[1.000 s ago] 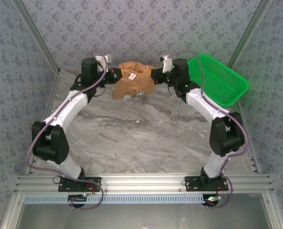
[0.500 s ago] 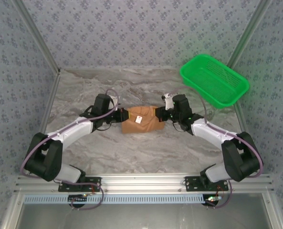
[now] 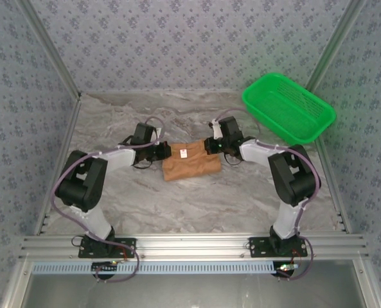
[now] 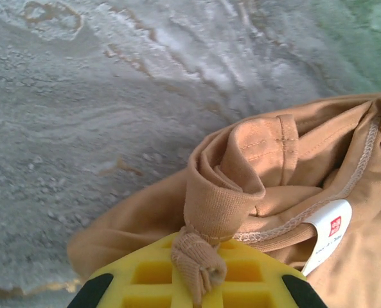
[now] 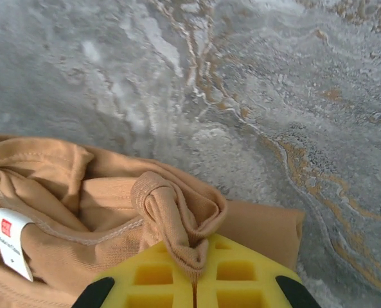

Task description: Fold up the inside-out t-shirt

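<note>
The inside-out t-shirt [image 3: 190, 163] is an orange-tan bundle lying on the marble table between the two arms, its white neck label [image 3: 184, 154] facing up. My left gripper [image 3: 167, 153] is shut on the shirt's left end; in the left wrist view a pinch of ribbed collar cloth [image 4: 200, 260] is squeezed between the yellow pads [image 4: 145, 276], with the label [image 4: 327, 232] to the right. At the shirt's right end my right gripper [image 3: 209, 146] is shut too, and a fold of collar cloth [image 5: 177, 231] sits clamped between its yellow pads [image 5: 241, 273].
A green plastic mesh basket [image 3: 288, 106] stands tilted at the back right corner. Patterned walls close in the table on three sides. Bare marble [image 3: 190, 205] stretches in front of the shirt toward the arm bases.
Both grippers have carried the shirt from high at the back down toward the front. It now rests on the table, and the arms have drawn in lower and closer.
</note>
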Available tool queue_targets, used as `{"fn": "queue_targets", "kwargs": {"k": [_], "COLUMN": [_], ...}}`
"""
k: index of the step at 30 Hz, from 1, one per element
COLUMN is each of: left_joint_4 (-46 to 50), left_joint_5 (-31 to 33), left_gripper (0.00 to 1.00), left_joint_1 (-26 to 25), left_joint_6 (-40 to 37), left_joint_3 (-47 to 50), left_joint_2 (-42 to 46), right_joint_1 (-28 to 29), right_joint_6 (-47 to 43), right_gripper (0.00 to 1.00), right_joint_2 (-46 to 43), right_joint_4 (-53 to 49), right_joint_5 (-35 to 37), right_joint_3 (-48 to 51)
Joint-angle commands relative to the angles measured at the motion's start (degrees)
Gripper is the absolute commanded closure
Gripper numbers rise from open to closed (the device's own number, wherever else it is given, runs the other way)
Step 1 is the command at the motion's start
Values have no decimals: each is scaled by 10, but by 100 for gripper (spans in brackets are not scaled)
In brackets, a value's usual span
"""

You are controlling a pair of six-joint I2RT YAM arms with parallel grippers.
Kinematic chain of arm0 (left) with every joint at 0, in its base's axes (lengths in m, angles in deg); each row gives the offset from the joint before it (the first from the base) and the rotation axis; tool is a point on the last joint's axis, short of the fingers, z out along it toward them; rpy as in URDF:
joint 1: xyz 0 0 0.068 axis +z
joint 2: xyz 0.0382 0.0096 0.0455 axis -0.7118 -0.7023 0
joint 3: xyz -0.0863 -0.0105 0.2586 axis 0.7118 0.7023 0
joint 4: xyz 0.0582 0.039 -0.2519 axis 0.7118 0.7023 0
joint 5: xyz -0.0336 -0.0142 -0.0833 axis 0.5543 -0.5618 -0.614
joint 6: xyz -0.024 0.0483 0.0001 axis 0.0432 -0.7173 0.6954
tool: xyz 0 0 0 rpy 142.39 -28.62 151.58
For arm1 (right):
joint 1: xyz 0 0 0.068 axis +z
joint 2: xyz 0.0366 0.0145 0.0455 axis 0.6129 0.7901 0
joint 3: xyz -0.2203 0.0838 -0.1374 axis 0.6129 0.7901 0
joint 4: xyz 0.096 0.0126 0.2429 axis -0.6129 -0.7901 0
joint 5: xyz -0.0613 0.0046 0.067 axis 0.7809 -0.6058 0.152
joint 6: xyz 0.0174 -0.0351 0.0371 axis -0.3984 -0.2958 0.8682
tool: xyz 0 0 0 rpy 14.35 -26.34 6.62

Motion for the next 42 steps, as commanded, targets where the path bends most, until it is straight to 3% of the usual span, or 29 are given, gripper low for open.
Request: {"fn": "queue_targets", "kwargs": {"k": [1,8,13,17,20,30,35,39,42], "left_joint_4": [-9,65,119,28,18,-8,-17,51,81], "left_joint_5": [12,79,117,-27,-67,-22,-16,23,-15], "left_gripper": [89,52,32,33,37,38,35,25,22], "left_joint_1": [8,23,21,7,-10,2,17,20,32], "left_joint_6": [-12,1,9,26,22,16,31,22,27], "left_joint_3": [-37,-60,-15,30,-7,-46,-12,43,62], "left_joint_2": [-36,5,106,134,76,-42,49,142,133], "right_joint_1": [-9,-26,-16,9,8,-29,-55,-54,-44], "right_joint_6": [-21,-60,-86,-50,-14,15,-10,-29,-20], "right_gripper": [89,62,54,60,65,69,68,63,60], "right_joint_2": [43,8,-77,-61,-17,98,54,-33,-57], "right_joint_4": [-63,-191,-226,-168,-128,-97,-145,-151,-145], "right_joint_5": [20,79,110,-25,-76,-103,-105,-101,-96], "right_joint_3": [-55,-125,-90,-76,-87,-114,-117,-73,-33]}}
